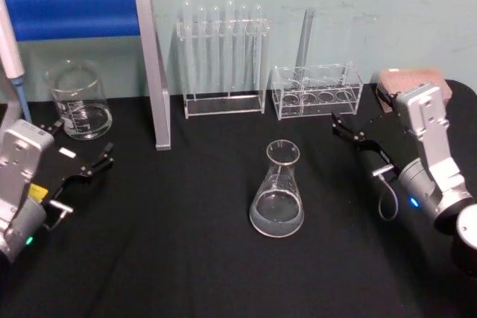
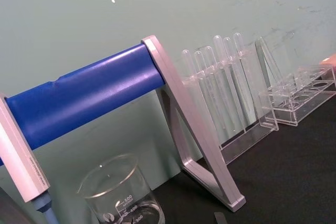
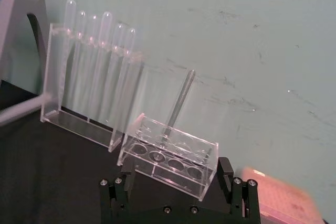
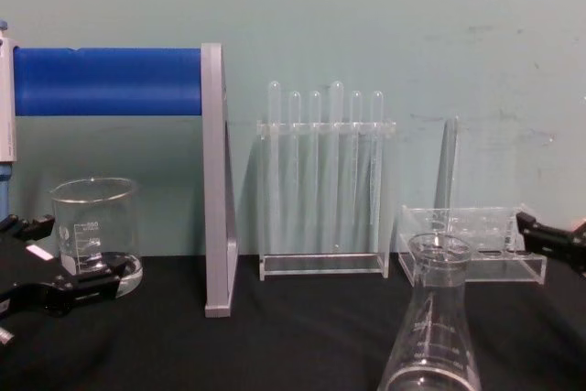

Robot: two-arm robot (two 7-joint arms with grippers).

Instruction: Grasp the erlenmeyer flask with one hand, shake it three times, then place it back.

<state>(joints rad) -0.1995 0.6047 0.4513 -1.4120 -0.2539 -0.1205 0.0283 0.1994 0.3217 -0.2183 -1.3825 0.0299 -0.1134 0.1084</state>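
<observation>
head view: erlenmeyer flask [image 1: 277, 193] upright mid-table, untouched; left gripper [image 1: 83, 160] and right gripper [image 1: 349, 131] both spread wide, well apart from it.

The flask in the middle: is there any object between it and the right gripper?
Nothing visible. The flask stands alone on the black table; the right gripper, open, has bare cloth toward it. The low rack sits farther back.

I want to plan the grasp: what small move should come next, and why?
Probably the right gripper, open and nearest, should move toward the erlenmeyer flask neck. The flask stands upright and untouched mid-table; the left gripper is open beside the beaker.
</observation>
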